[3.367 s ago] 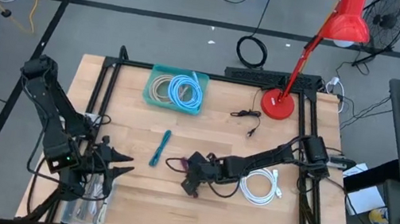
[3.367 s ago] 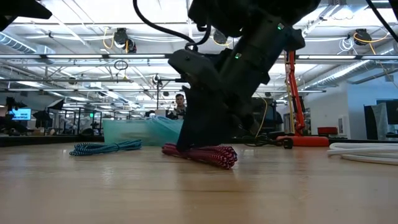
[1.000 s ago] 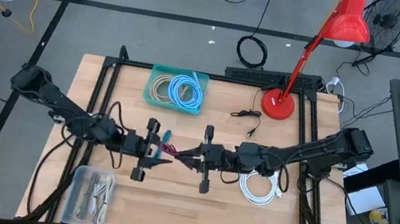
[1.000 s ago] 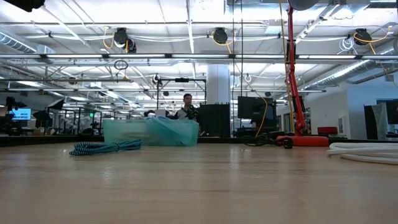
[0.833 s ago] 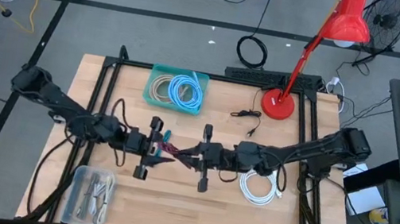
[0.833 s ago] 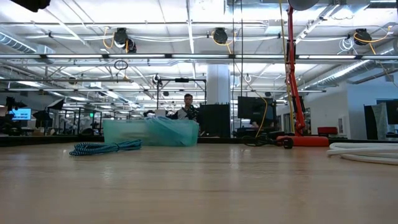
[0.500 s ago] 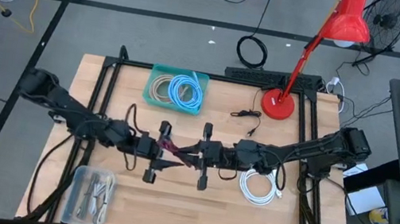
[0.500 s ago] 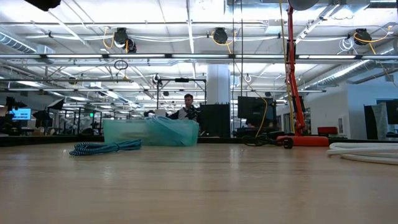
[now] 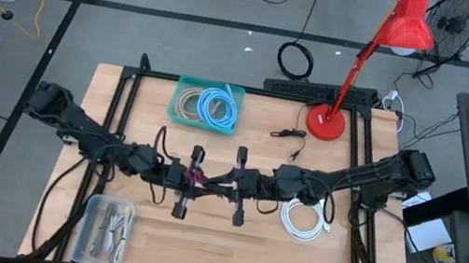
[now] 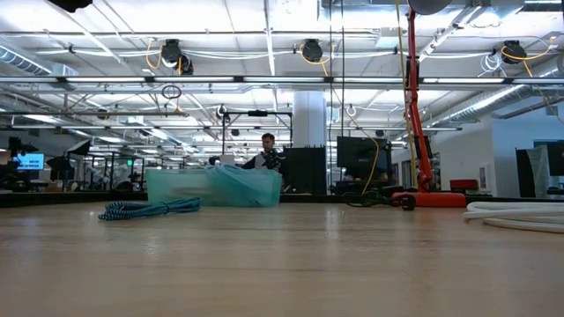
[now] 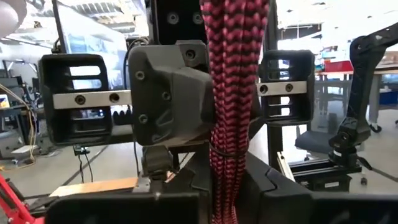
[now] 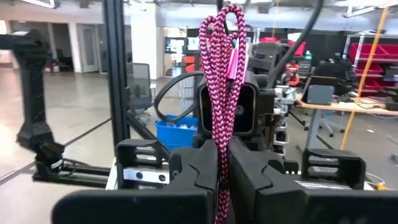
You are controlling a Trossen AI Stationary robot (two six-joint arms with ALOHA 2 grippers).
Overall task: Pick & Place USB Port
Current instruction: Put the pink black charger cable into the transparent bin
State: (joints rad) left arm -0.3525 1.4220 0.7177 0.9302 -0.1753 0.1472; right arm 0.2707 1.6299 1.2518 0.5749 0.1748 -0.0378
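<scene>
Midair, both claws, left claw and right claw, clamped on pink braided cable.

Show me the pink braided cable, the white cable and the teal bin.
pink braided cable [image 12: 217, 93], right wrist view, middle of the hanging bundle
white cable [image 9: 303, 220], high view, on its coil
teal bin [image 9: 178, 96], high view, left rim
</scene>
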